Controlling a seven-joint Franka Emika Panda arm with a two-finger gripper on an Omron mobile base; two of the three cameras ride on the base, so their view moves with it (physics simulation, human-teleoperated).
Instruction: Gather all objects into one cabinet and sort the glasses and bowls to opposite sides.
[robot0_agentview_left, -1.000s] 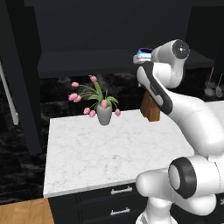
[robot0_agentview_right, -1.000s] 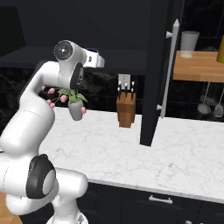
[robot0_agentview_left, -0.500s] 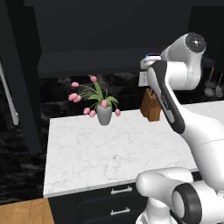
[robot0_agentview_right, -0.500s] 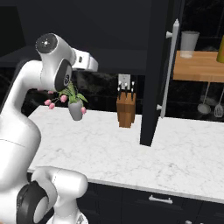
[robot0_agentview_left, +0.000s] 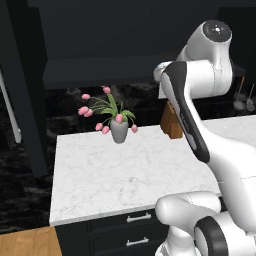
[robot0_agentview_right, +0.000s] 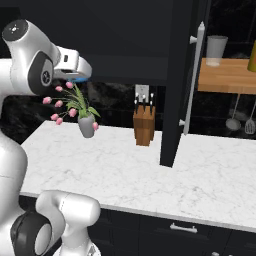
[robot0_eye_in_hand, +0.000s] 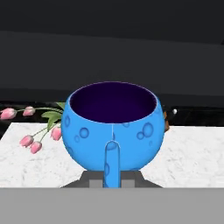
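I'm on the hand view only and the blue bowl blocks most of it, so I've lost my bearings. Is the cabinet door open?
Observer: Yes. The door stands open, edge-on in the right base view, just right of the knife block.
Operator: Where's the gripper relative to it?
Observer: The gripper, shut on the bowl, is high over the left of the counter, above the flowers and well left of the door.
Operator: Anything shelved yet?
Observer: One pale glass stands on the wooden shelf right of the door.
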